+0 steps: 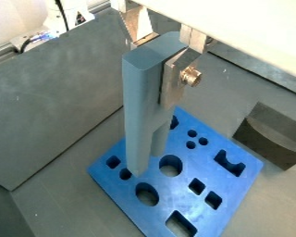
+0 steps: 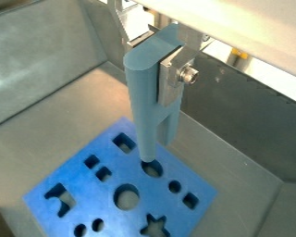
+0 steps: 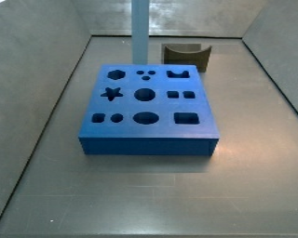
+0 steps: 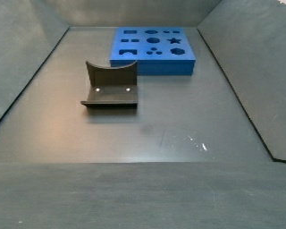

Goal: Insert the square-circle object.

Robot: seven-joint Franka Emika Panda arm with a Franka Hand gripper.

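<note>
The gripper (image 1: 157, 60) is shut on the upper end of the square-circle object (image 1: 143, 111), a long pale steel-blue peg held upright; both wrist views show this (image 2: 154, 57). One silver finger (image 1: 179, 76) presses its flat side. The peg (image 2: 152, 111) hangs over the wide bright-blue block (image 2: 107, 190), its lower end well above it. In a side view the peg (image 3: 141, 33) hangs with its lower end seen just at the block's far edge (image 3: 145, 107), and the gripper is out of frame. Another side view shows the block (image 4: 154, 55) but no peg.
An olive-brown block with a curved notch (image 3: 185, 58) stands on the floor beside the blue block, also seen in a wrist view (image 1: 272, 134) and a side view (image 4: 110, 87). Grey walls (image 3: 40, 84) enclose the floor on all sides.
</note>
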